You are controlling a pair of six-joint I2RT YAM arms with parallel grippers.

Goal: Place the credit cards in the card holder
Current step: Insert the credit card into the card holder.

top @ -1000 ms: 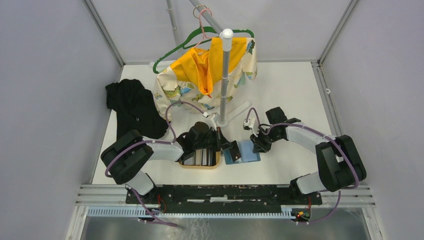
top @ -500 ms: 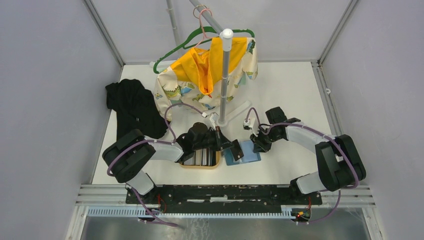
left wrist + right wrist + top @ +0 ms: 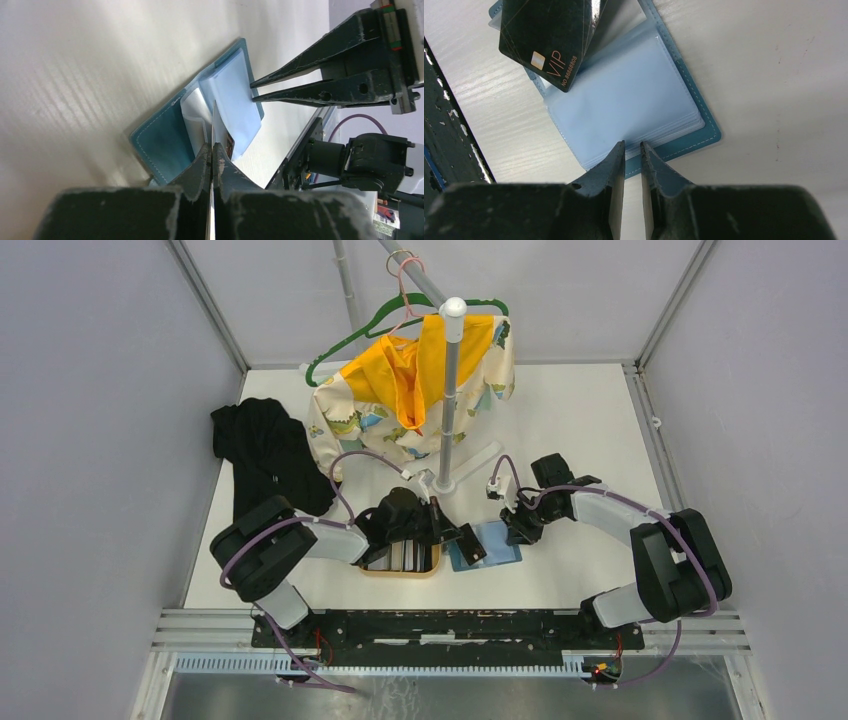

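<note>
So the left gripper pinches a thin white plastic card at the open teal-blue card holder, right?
No: the thin plastic card is black, not white, as the right wrist view shows. The left gripper does pinch it at the open teal-blue card holder.

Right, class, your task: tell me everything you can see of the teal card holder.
The card holder is a small teal folder with pale stitching along its border. It lies open and flat on the white table, just right of the tan tray in the top view, showing a stack of pale blue plastic sleeves. The tips of the right gripper meet the sleeves' edge; whether they pinch it is unclear. The left gripper holds a black credit card over the sleeves.
</note>
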